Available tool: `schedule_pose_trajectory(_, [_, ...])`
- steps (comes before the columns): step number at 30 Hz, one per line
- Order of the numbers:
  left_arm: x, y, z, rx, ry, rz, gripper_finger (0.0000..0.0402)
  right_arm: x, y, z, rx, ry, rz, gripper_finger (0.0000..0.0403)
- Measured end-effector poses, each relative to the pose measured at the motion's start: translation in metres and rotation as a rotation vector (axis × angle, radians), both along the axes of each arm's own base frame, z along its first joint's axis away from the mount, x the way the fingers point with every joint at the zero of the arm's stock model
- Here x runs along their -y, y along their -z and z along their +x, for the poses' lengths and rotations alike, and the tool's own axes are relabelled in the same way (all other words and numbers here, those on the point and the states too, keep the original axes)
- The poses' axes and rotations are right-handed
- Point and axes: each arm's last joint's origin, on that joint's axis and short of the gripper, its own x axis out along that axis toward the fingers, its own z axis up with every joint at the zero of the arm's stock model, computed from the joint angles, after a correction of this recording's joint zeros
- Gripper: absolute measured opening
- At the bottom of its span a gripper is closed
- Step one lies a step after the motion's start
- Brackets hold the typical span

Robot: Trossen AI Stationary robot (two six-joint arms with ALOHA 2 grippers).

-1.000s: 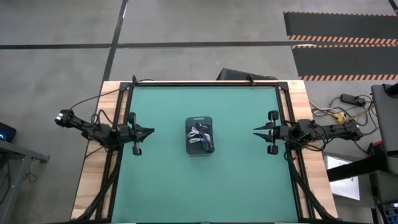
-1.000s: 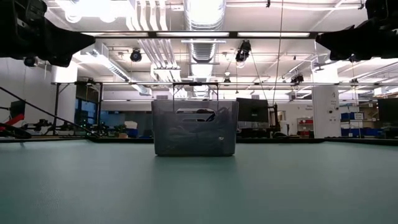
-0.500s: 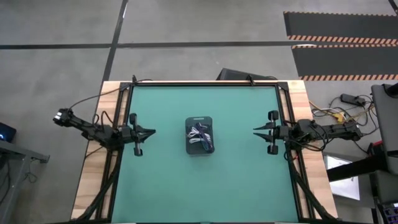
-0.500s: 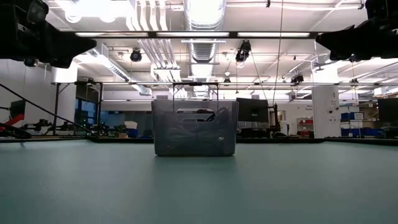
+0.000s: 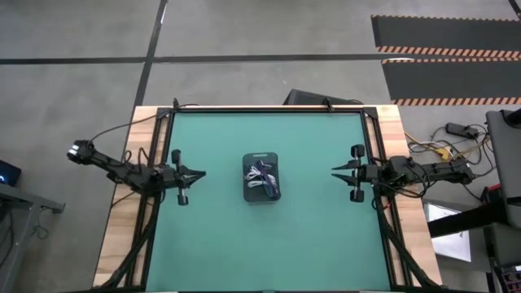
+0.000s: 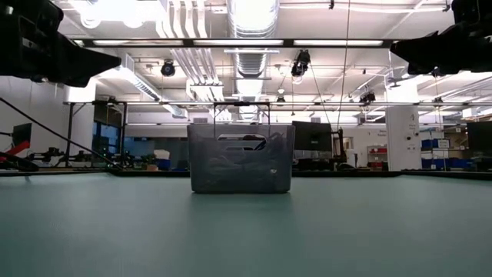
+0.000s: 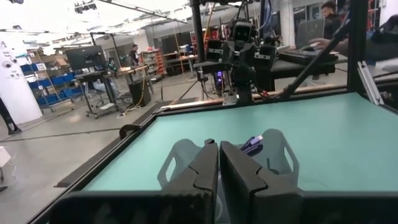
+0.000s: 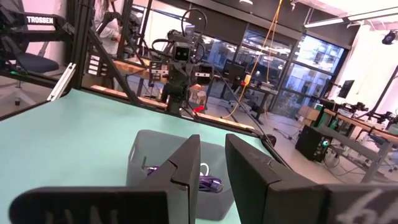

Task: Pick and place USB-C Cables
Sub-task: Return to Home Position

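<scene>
Grey tray (image 5: 261, 156) loaded with cables (image 5: 262, 175); job judged done. Left pincer (image 5: 200, 173), closed, edged inward; right pincer (image 5: 334, 171) parted, empty.

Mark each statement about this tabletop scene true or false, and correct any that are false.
1. The dark grey rounded plastic bin stands near the middle of the teal table. True.
2. The coiled white and purple cables lie on the table beside the bin. False: they lie inside the bin.
3. The left gripper holds a cable. False: it holds nothing and sits near the table's left edge.
4. The right gripper is at the table's right side, apart from the bin. True.
</scene>
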Motion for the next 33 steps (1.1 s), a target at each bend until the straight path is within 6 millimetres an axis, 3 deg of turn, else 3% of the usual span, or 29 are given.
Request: schedule_pose_trajectory(33, [0.003,0.011,0.007,-0.112,0.000,0.048,0.0000,0.000,0.000,0.000,0.000,0.000,0.000,0.0066])
